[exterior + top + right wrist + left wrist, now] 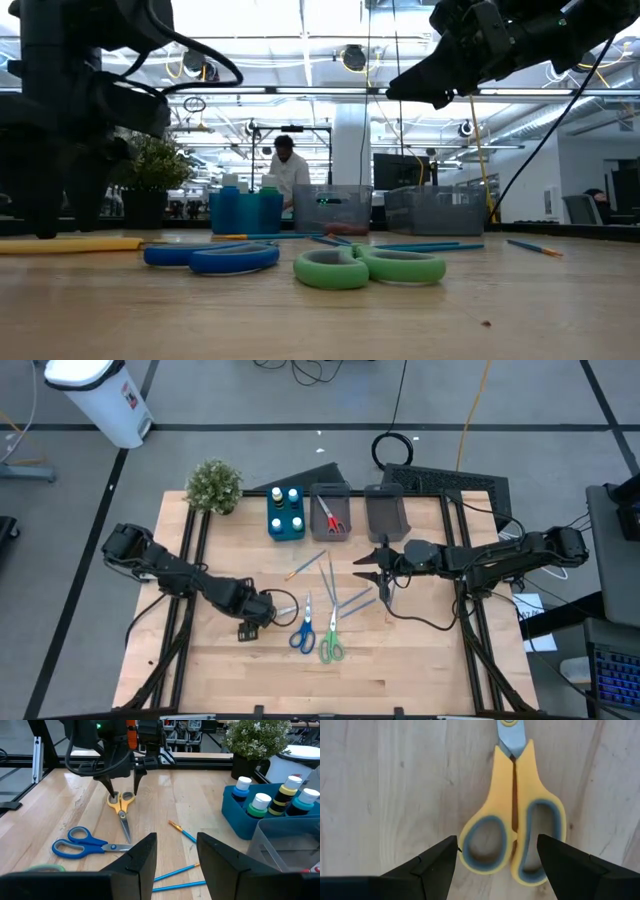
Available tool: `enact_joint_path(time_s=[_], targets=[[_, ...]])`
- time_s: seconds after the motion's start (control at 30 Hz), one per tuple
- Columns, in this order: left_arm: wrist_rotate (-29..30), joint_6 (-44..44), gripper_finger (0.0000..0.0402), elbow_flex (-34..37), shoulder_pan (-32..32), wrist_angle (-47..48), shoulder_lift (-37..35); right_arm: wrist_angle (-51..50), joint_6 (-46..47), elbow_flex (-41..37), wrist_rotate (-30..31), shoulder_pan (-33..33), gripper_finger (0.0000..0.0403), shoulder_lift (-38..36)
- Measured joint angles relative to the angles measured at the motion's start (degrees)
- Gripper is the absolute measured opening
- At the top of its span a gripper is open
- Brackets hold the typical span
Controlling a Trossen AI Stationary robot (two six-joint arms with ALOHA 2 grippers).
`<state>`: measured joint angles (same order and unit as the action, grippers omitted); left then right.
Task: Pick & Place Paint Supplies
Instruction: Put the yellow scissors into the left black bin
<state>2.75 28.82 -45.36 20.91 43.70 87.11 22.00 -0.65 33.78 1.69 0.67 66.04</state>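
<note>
Yellow-handled scissors (515,810) lie flat on the wooden table, blades shut. My left gripper (497,845) points straight down over their handles and is open, with one finger at the outer edge of one loop and the other over the second loop; I see no touch. My right gripper (176,850) hangs open and empty above the table's right middle (368,565). Blue scissors (303,632) and green scissors (331,645) lie near the front. Thin blue brushes (355,600) lie scattered between the arms.
At the far edge stand a blue bin (286,525) holding capped bottles (270,802), a grey bin (330,495) with red scissors (332,518) inside, and another grey bin (385,510). A potted plant (214,485) stands at the far left.
</note>
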Motion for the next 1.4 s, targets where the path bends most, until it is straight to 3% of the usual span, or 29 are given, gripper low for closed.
enact_joint_path(time_s=[0.47, 0.7, 0.97, 1.4], targets=[[4.8, 1.38, 0.0282, -0.05, 5.84, -1.06, 0.0, 0.02, -0.01, 0.0, 0.0, 0.0, 0.013, 0.0], [4.78, 2.11, 0.0217, -0.01, 5.7, -3.88, 0.0, 0.02, 0.0, 0.0, 0.0, -0.01, 0.013, 0.0], [3.09, 9.04, 0.0138, 3.3, 5.69, -6.8, -0.02, 0.02, 1.29, 0.0, 0.0, -0.02, 0.013, 0.0], [0.8, 8.26, 0.0127, 5.87, 5.35, -10.82, -0.22, 0.01, 1.08, 0.01, 0.0, -0.02, 0.013, 0.0]])
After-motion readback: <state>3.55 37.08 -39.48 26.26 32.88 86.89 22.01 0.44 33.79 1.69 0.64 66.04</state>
